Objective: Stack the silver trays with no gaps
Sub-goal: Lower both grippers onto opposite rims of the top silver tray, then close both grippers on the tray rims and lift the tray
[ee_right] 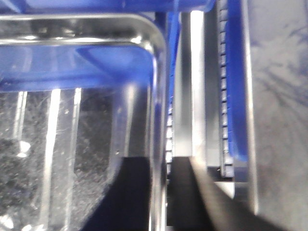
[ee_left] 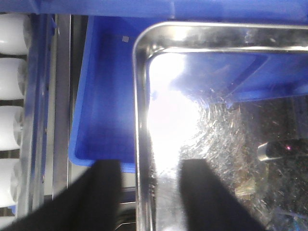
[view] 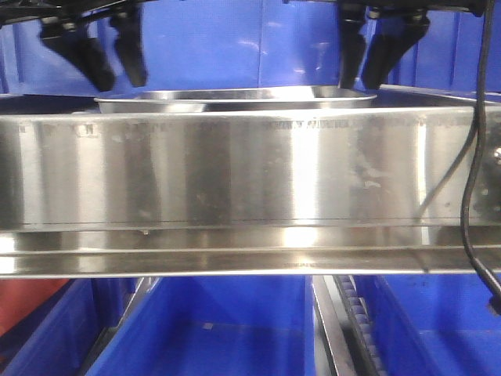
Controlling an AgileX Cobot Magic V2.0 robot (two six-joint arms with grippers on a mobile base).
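A silver tray [view: 235, 98] sits behind the steel rail, its rim just showing; I cannot tell whether another tray lies under it. My left gripper [view: 117, 78] is open and hovers above the tray's left end. In the left wrist view the left gripper [ee_left: 151, 192] straddles the tray's left rim [ee_left: 140, 96], with one finger outside it and one over the tray floor. My right gripper [view: 362, 78] reaches down onto the tray's right end. In the right wrist view the right gripper [ee_right: 162, 192] is slightly open around the right rim [ee_right: 156, 96], with one finger inside and one outside.
A wide brushed-steel rail [view: 250, 172] fills the foreground. Blue bins [view: 211, 329] sit below it, and one lies beside the tray [ee_left: 103, 96]. White rollers [ee_left: 9, 82] run along the left. A roller track [ee_right: 224, 96] runs along the right. A black cable [view: 470, 196] hangs at the right.
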